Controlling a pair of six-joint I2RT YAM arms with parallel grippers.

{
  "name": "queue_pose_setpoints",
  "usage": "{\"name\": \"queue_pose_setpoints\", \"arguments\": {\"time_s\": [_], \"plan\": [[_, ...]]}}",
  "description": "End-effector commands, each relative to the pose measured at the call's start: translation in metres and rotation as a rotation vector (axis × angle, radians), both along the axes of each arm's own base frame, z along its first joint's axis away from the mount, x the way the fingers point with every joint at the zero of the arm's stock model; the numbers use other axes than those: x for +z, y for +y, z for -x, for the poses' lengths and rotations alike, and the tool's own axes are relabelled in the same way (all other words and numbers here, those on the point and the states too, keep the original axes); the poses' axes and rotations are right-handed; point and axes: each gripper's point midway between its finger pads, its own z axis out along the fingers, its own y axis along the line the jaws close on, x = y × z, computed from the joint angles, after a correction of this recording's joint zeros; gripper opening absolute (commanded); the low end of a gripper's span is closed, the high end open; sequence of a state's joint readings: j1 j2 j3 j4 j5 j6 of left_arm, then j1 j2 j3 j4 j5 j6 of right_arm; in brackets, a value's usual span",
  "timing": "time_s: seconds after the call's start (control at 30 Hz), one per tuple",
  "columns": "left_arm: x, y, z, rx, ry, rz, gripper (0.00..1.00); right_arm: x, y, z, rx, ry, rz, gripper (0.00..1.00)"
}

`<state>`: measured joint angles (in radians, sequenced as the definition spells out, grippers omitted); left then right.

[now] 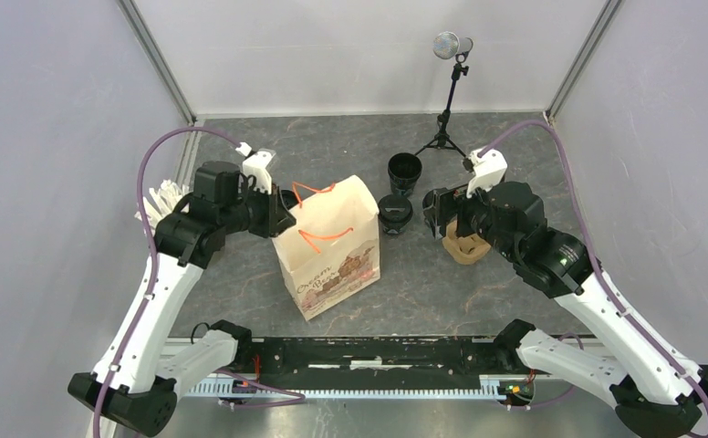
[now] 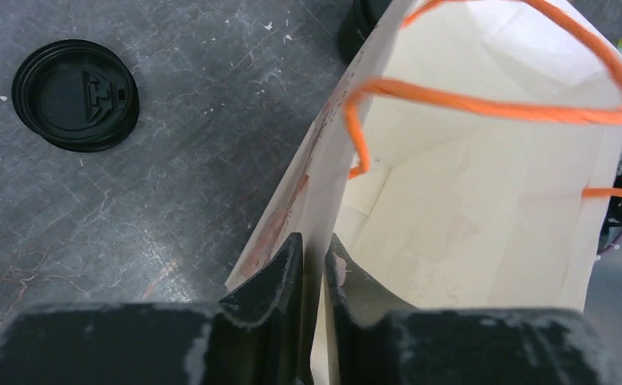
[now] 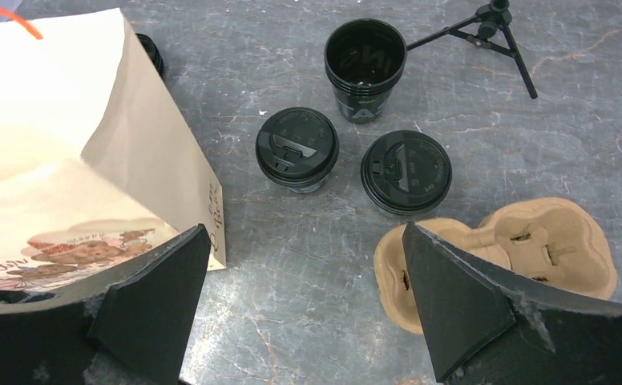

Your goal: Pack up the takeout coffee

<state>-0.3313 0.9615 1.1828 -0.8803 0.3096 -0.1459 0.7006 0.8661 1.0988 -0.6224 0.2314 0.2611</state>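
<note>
Two lidded black coffee cups [image 3: 297, 148] [image 3: 405, 172] stand on the table beside a stack of open, lidless black cups [image 3: 365, 60]. In the top view one lidded cup [image 1: 394, 213] and the open stack [image 1: 404, 172] show. The beige paper bag [image 1: 327, 242] stands upright and open at the centre. My left gripper [image 2: 314, 245] is shut on the bag's upper left edge [image 2: 324, 184]. My right gripper [image 3: 304, 233] is open and empty, hovering above the table just short of the lidded cups. The brown pulp carrier [image 3: 532, 241] lies next to its right finger.
A black lid [image 2: 75, 95] lies on the table behind the bag; I cannot tell whether a cup is under it. A small tripod with a microphone [image 1: 448, 100] stands at the back. A white ribbed object [image 1: 161, 203] sits at the left wall.
</note>
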Motion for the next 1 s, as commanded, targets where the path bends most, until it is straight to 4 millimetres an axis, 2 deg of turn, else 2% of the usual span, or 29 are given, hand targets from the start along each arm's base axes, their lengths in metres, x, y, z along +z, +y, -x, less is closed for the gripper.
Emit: {"name": "queue_pose_setpoints", "arguments": {"time_s": [0.0, 0.07, 0.1, 0.13, 0.33, 0.5, 0.57, 0.77, 0.87, 0.97], "plan": [[0.004, -0.006, 0.002, -0.075, -0.059, 0.004, 0.33, 0.012, -0.013, 0.001, -0.086, -0.001, -0.041, 0.97], [0.008, -0.006, 0.002, -0.061, -0.065, 0.015, 0.61, 0.005, -0.019, 0.002, -0.142, 0.040, -0.045, 0.97], [0.011, -0.005, 0.002, -0.051, -0.068, 0.023, 0.85, 0.001, -0.021, 0.002, -0.167, 0.062, -0.049, 0.97], [0.014, -0.004, 0.001, -0.031, -0.070, 0.027, 0.99, -0.004, -0.024, 0.002, -0.190, 0.080, -0.046, 0.97], [0.020, 0.003, 0.001, 0.057, -0.033, 0.041, 1.00, -0.041, -0.046, -0.003, -0.376, 0.203, -0.002, 0.99], [0.031, 0.027, 0.001, 0.191, -0.044, -0.014, 1.00, -0.064, -0.059, -0.015, -0.519, 0.286, -0.049, 0.99], [0.029, 0.041, 0.004, 0.243, -0.043, -0.062, 1.00, -0.074, -0.069, -0.020, -0.592, 0.305, -0.074, 0.99], [0.029, 0.082, 0.009, 0.483, -0.090, -0.110, 1.00, -0.128, -0.097, -0.032, -0.778, 0.424, -0.245, 0.86], [0.036, 0.084, 0.014, 0.493, -0.156, -0.068, 1.00, -0.147, -0.106, -0.041, -0.824, 0.471, -0.319, 0.77], [0.036, 0.087, 0.019, 0.491, -0.168, -0.070, 1.00, -0.152, -0.121, -0.051, -0.883, 0.475, -0.327, 0.70]]}}
